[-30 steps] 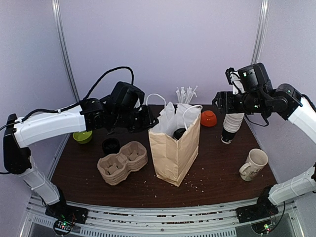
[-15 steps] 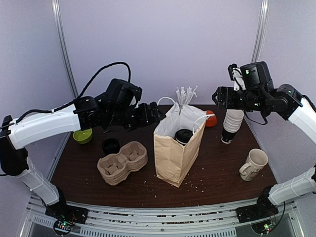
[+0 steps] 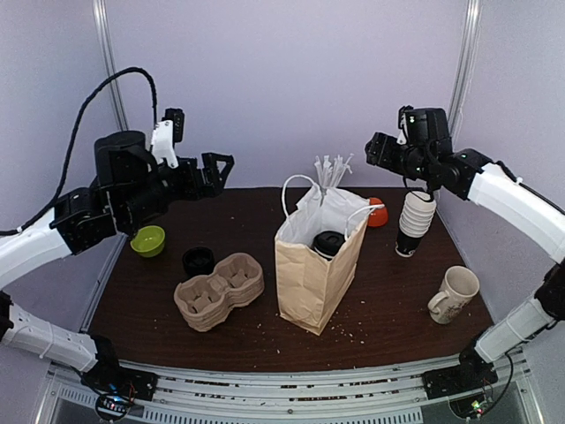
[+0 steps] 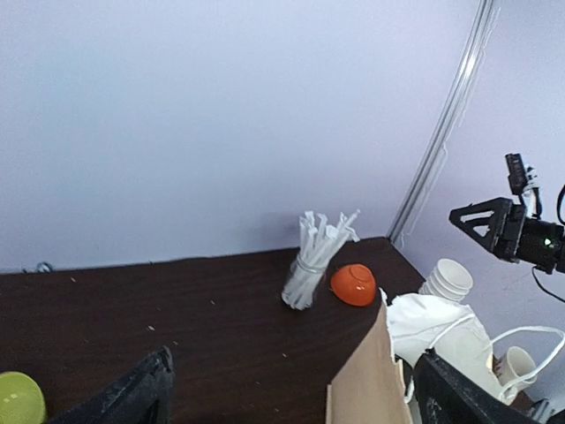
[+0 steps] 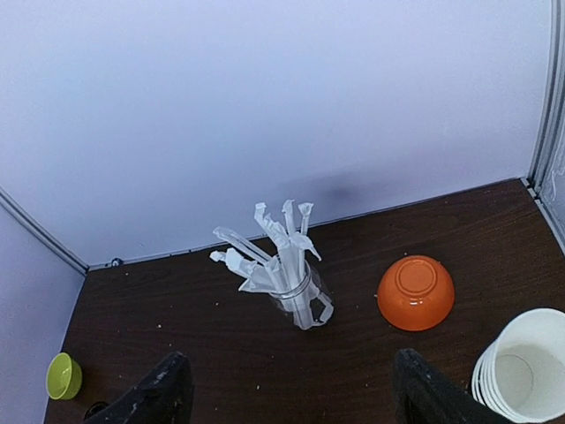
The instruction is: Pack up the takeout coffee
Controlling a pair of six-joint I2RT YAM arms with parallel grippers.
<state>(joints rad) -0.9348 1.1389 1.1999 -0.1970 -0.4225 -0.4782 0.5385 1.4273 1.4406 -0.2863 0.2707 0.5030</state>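
On the bench (image 3: 388,311), a brown paper bag (image 3: 309,278) stands open with the takeout coffee (image 3: 328,242) upright inside, its black lid showing. Farther back, the left claw (image 3: 214,174) hangs open and empty. The right claw (image 3: 374,152), also open and empty, hovers above the stacked white cups (image 3: 413,221).

Enclosure and work surface. A plain, pale lavender back wall (image 3: 291,79) closed the scene, matte and unmarked. It met the side walls at two corners, each covered by an aluminium strip: the left aluminium profile (image 3: 108,62) and the right aluminium profile (image 3: 465,53). Both leaned slightly outward in the overhead view. The table (image 3: 380,309) had a dark brown wood-grain top that reached to the foot of the back wall and was flecked with pale crumbs (image 3: 353,334). Slotted metal rails (image 3: 291,382) ran along its near edge. Lighting was even and diffuse, and one soft shadow (image 5: 344,190) lay low on the back wall.
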